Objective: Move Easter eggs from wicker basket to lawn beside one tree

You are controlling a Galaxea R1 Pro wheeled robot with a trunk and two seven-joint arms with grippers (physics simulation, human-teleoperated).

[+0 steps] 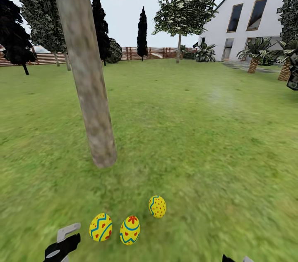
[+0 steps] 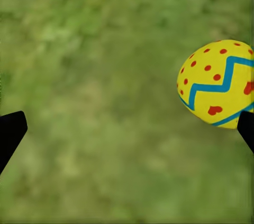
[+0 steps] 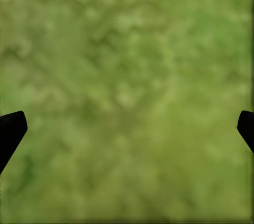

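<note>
Three Easter eggs lie on the lawn [image 1: 198, 138] in front of the tree [image 1: 93, 101], a thick bare grey-brown trunk. One egg [image 1: 100, 227] is on the left, one [image 1: 130, 230] in the middle, and a third [image 1: 157, 206] further right and nearer the trunk. My left gripper [image 1: 66, 239] hangs just left of the left egg. In the left wrist view it [image 2: 127, 134] is open over grass, with that egg [image 2: 219, 83] beside one fingertip [image 2: 246, 128]. My right gripper [image 3: 127, 128] is open above bare grass; its tips [image 1: 236, 259] peek in at the bottom edge. The wicker basket is out of view.
A brown slat fence [image 1: 136, 53] runs along the back with dark cypress-like trees [image 1: 142, 32] and a thin-trunked leafy tree [image 1: 182, 14]. A white gabled house [image 1: 252, 18] with palms [image 1: 254, 53] stands at the right. Open grass stretches right of the trunk.
</note>
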